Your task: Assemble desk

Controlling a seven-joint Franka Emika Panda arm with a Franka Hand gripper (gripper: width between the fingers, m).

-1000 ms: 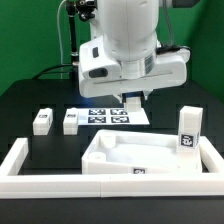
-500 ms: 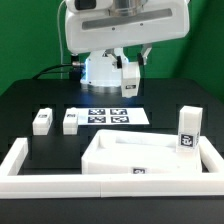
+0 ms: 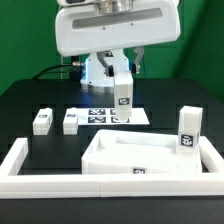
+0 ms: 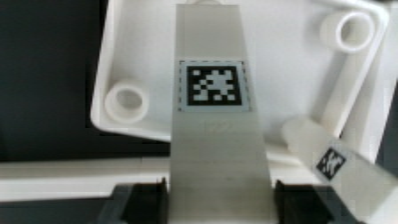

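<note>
Evidently the pincer [image 3: 122,80] clamps a leg [image 3: 123,100] aloft; next, align it over a socket [image 4: 128,100] in the desk top [image 3: 110,165].

Table [image 3: 55,143] free between two small legs [image 3: 42,121] [image 3: 71,121] and desk top [image 3: 110,168]; upright leg [image 3: 187,131] guards exterior view's right corner.

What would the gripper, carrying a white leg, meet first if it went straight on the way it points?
Probably the desk top: in the wrist view the leg clamped in the gripper points into its floor, near a round socket. Depth is unclear, so this is tentative.
</note>
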